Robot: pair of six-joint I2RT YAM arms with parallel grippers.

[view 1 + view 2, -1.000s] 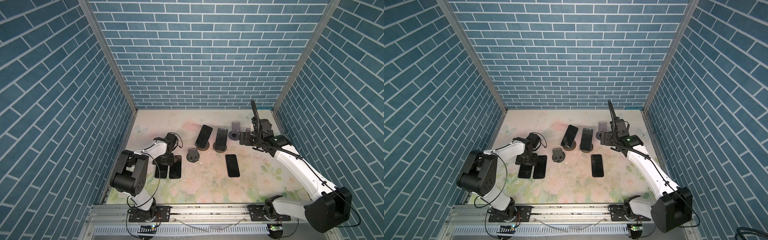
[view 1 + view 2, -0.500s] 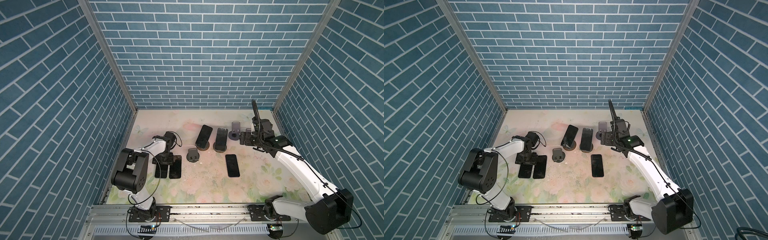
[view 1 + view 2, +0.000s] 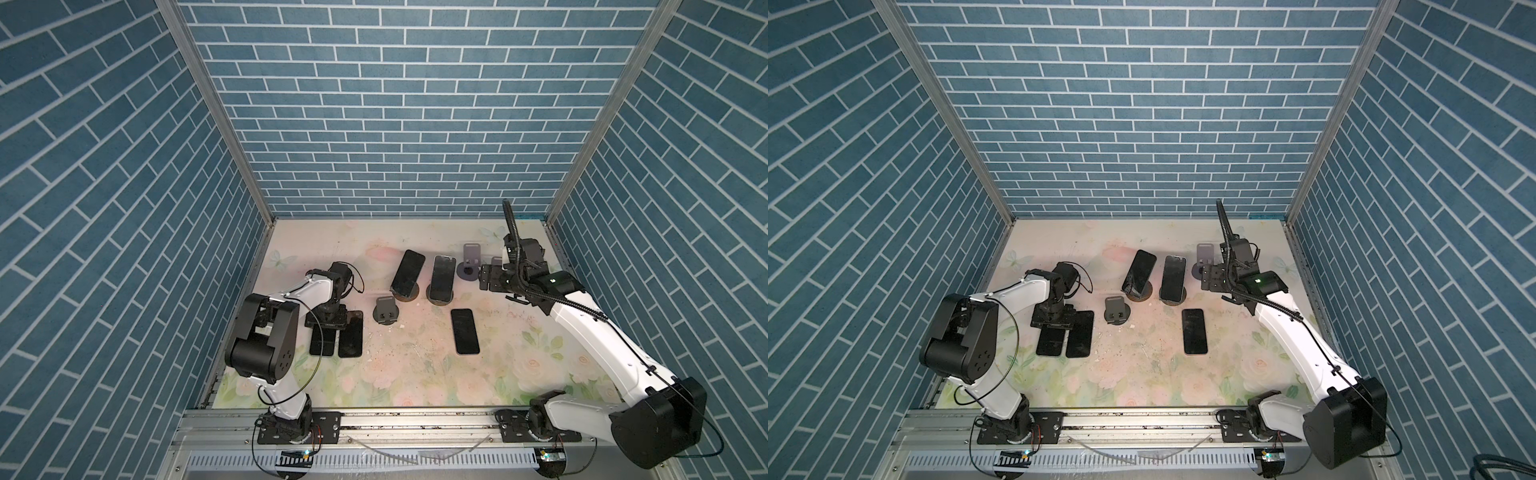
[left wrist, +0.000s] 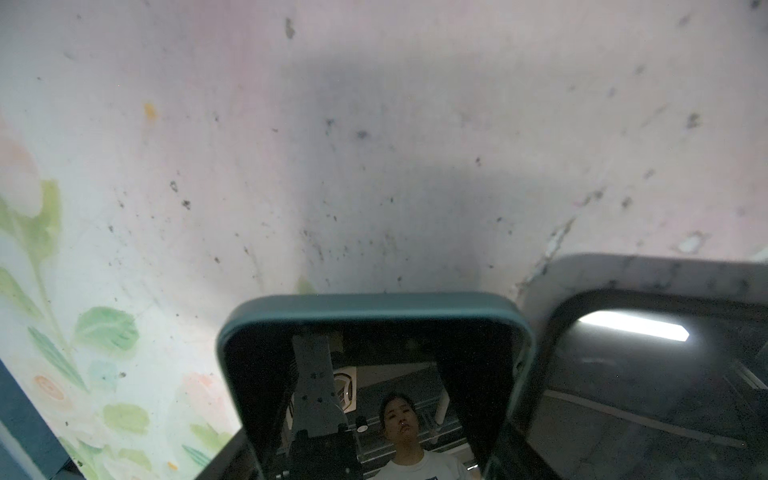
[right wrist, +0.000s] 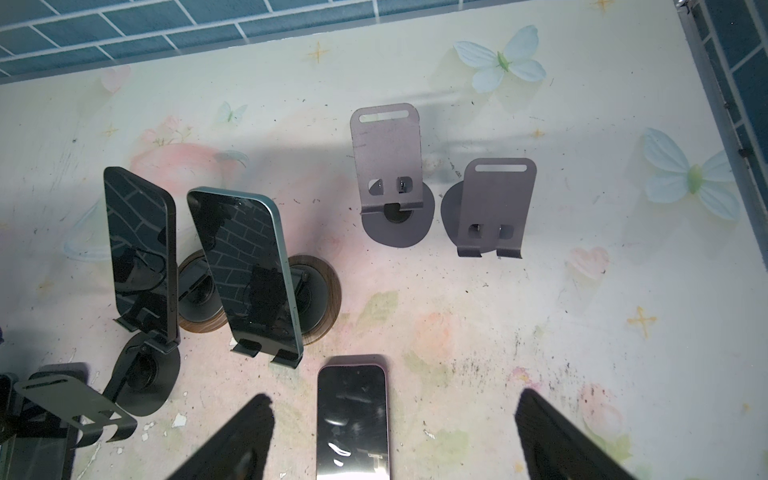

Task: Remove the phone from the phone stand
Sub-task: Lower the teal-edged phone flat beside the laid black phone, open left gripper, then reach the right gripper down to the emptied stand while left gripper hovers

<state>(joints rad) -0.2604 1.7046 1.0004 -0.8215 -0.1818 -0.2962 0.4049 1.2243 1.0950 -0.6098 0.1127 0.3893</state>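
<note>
Two dark phones lean upright on phone stands with round wooden bases at the table's middle back: one phone (image 3: 407, 272) (image 3: 1139, 271) (image 5: 139, 249), and a green-edged phone (image 3: 442, 277) (image 3: 1173, 277) (image 5: 245, 270) to its right. My right gripper (image 3: 490, 282) (image 3: 1212, 282) (image 5: 390, 436) hovers open to their right, nothing between its fingers. My left gripper (image 3: 328, 322) (image 3: 1054, 320) (image 4: 374, 465) is low at the left, shut across a teal-cased phone (image 4: 374, 332) that lies on the table.
A marble-cased phone (image 4: 644, 374) lies beside the teal one. A pink-edged phone (image 3: 464, 331) (image 5: 352, 419) lies flat at centre right. One empty dark stand (image 3: 385, 313) stands mid-table. Two empty grey stands (image 5: 388, 166) (image 5: 494, 203) stand at the back right. Brick walls close three sides.
Almost nothing. Both arms hold their places, with only a slight shift at the left elbow. The phones and stands have not moved.
</note>
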